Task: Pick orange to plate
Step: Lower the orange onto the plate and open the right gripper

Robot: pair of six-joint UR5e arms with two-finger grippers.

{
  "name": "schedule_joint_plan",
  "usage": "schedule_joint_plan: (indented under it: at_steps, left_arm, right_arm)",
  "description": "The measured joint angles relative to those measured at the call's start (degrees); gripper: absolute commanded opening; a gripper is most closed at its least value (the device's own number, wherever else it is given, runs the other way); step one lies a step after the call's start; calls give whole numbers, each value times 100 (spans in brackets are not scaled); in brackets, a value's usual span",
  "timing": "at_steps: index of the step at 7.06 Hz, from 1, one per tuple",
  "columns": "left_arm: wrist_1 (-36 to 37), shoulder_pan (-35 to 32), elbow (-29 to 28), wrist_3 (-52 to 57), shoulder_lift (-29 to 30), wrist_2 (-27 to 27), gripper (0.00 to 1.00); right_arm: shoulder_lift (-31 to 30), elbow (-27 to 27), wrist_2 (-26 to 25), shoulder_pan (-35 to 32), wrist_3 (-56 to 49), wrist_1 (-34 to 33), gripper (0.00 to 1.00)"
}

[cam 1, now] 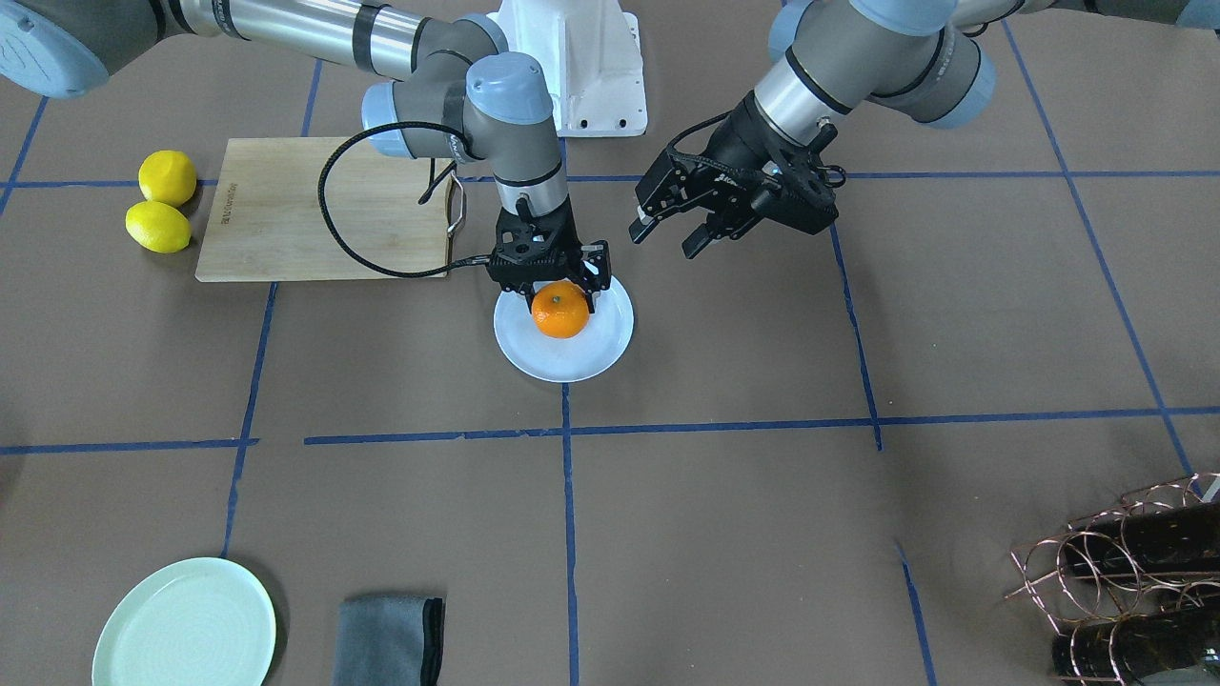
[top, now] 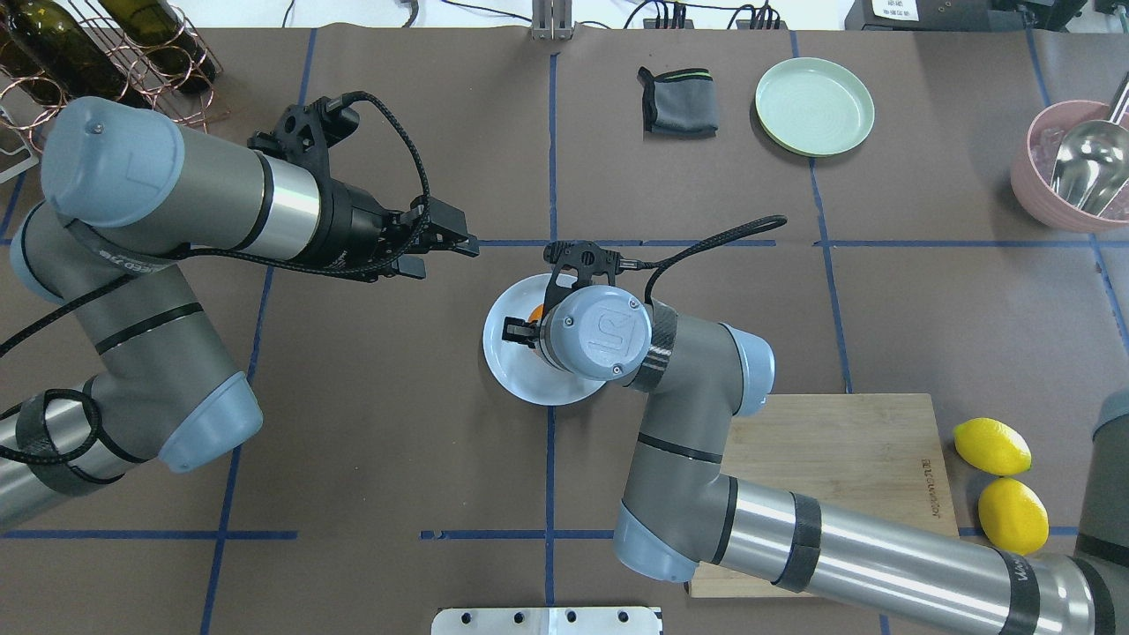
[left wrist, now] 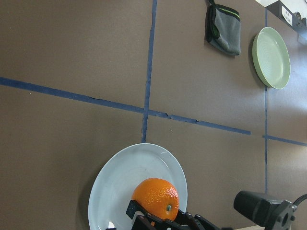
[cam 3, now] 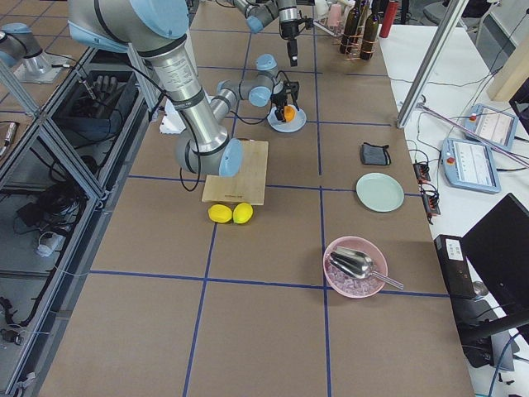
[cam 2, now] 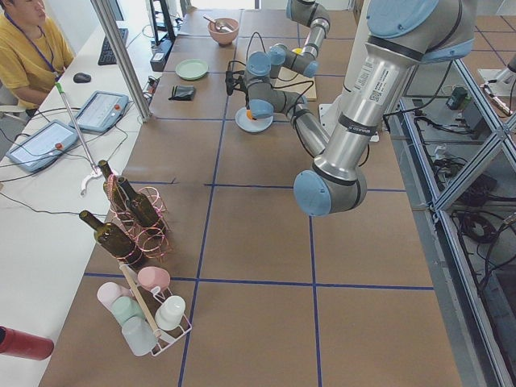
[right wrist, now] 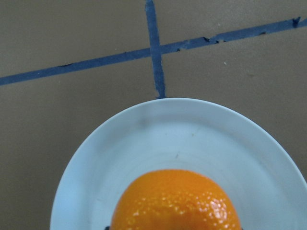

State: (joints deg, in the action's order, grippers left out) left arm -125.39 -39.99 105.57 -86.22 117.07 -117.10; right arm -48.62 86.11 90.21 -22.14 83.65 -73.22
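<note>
The orange (cam 1: pixel 559 311) sits low on the white plate (cam 1: pixel 572 364) near the table's middle. My right gripper (cam 1: pixel 559 292) points straight down with a finger against each side of the orange, shut on it. From overhead the right wrist covers it and only a sliver of the orange (top: pixel 535 312) shows over the plate (top: pixel 507 370). The right wrist view shows the orange (right wrist: pixel 175 201) at the bottom, over the plate (right wrist: pixel 182 129). My left gripper (cam 1: pixel 669 234) hovers open and empty beside the plate, apart from it. Its camera sees the orange (left wrist: pixel 156 197) on the plate (left wrist: pixel 124 172).
A wooden cutting board (cam 1: pixel 286 210) lies beside the plate, with two yellow lemons (cam 1: pixel 167 177) past its end. A mint-green plate (cam 1: pixel 186 624) and a folded grey cloth (cam 1: pixel 389 640) lie at the operators' edge. A copper bottle rack (cam 1: pixel 1125 572) and a pink bowl (top: pixel 1072 168) stand in corners.
</note>
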Motion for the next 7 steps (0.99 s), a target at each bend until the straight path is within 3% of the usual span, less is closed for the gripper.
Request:
schedule_joint_plan:
  at_steps: [2,5,7]
  left_arm:
    - [-2,0,2,0,0,3,79]
    - [-3,0,6,0,0,3,79]
    - [3,-26,65,0,-3,-1,79]
  right_arm:
    - [-10,-45,-82,57,-24,-14,100]
    - [-42,-9,-164,92,-52,-26,100]
    - [-185,357,-113,79,-72,-33,100]
